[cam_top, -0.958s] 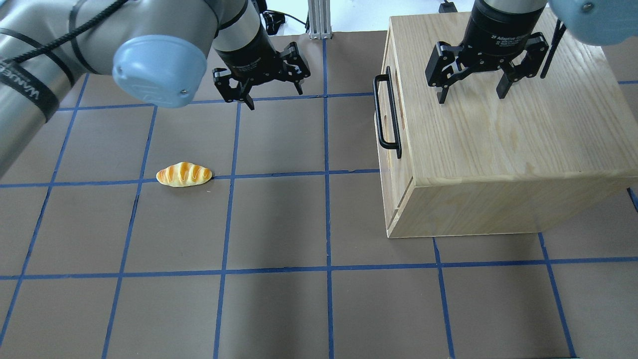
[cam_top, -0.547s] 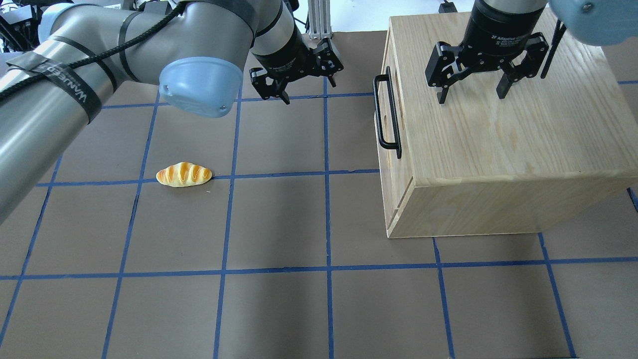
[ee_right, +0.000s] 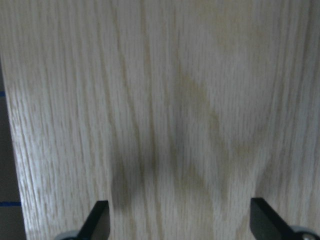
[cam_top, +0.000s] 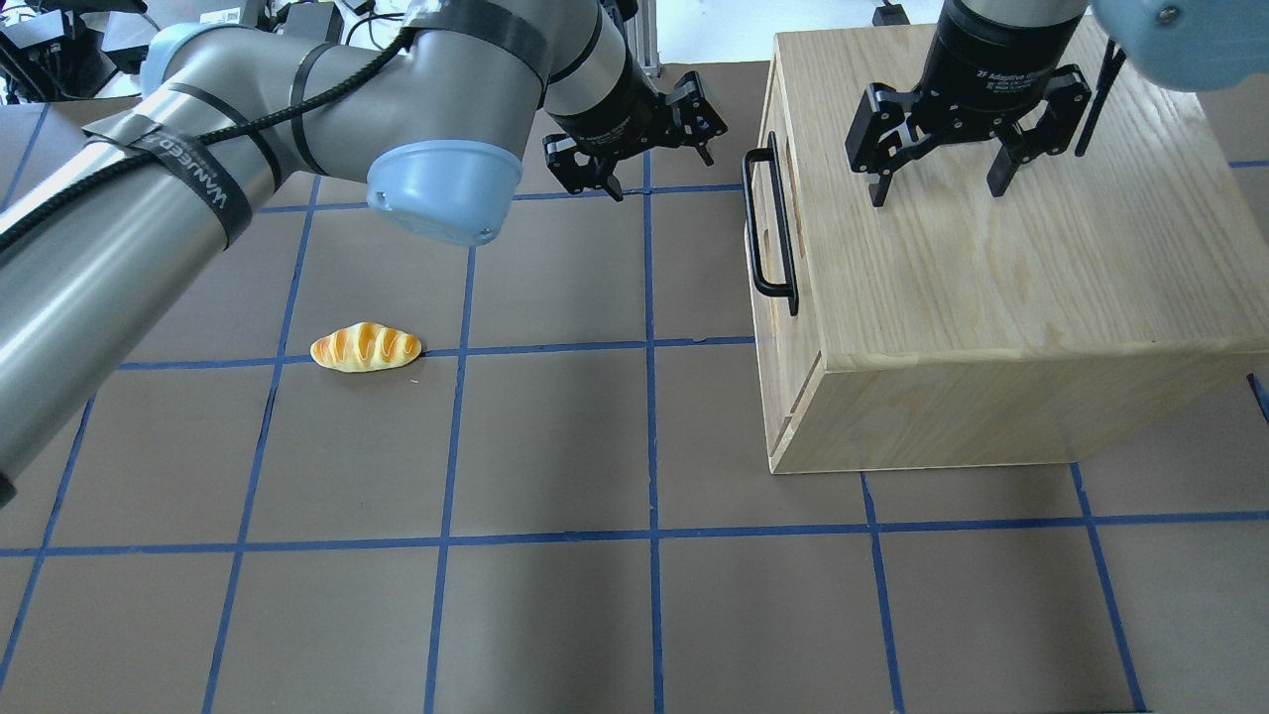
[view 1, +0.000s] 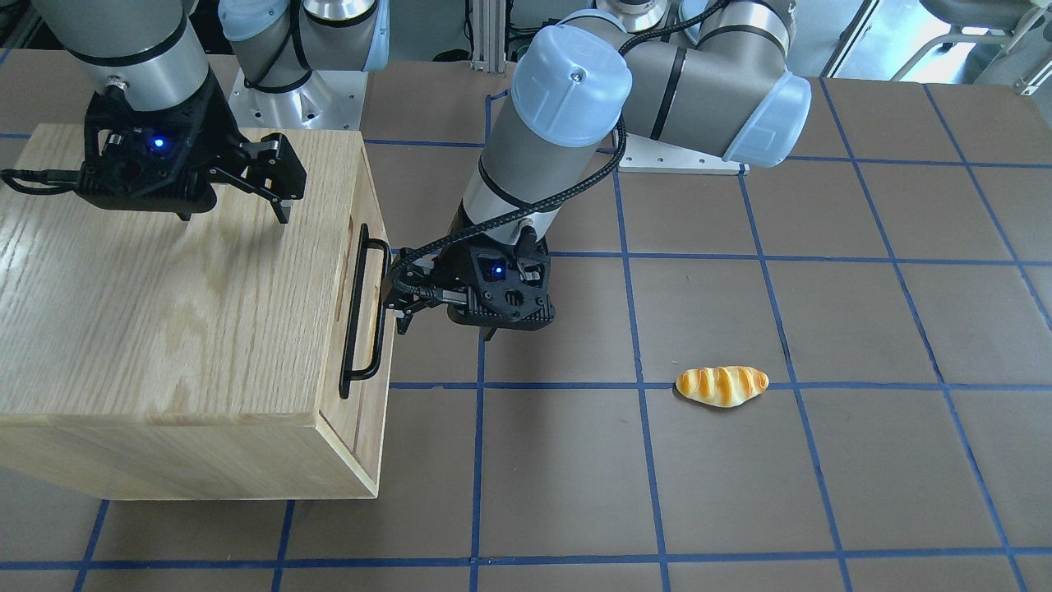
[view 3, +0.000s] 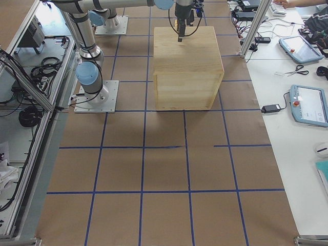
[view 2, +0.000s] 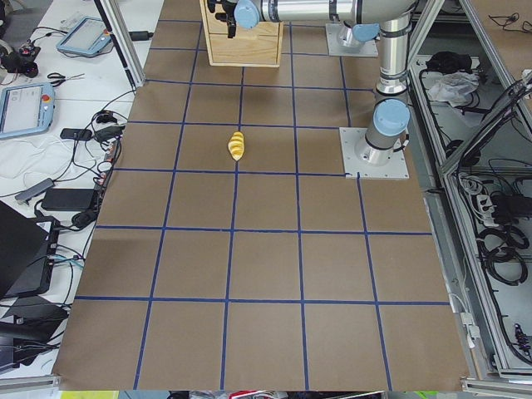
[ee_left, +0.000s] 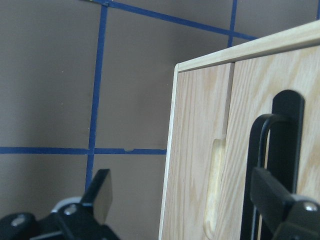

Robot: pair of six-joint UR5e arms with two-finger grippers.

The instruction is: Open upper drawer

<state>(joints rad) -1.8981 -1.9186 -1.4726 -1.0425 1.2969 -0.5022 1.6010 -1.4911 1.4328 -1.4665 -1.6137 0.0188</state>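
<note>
While drawer (ee_left: pixel 250 100) sits shut in cabinet (cam_top: pixel 991 278), contents hidden. Pale wood front, black bar handle (cam_top: pixel 768 223). L claw (cam_top: pixel 661 171) spread, just beside handle; R claw (cam_top: pixel 937 190) spread over cabinet top.

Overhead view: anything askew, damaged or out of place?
Nothing damaged or spilled. The upper drawer sits shut in the cabinet, its handle straight. The only stray item is a bread roll lying alone on the table. The left gripper is open near the handle, and the right gripper is open above the cabinet top.
</note>
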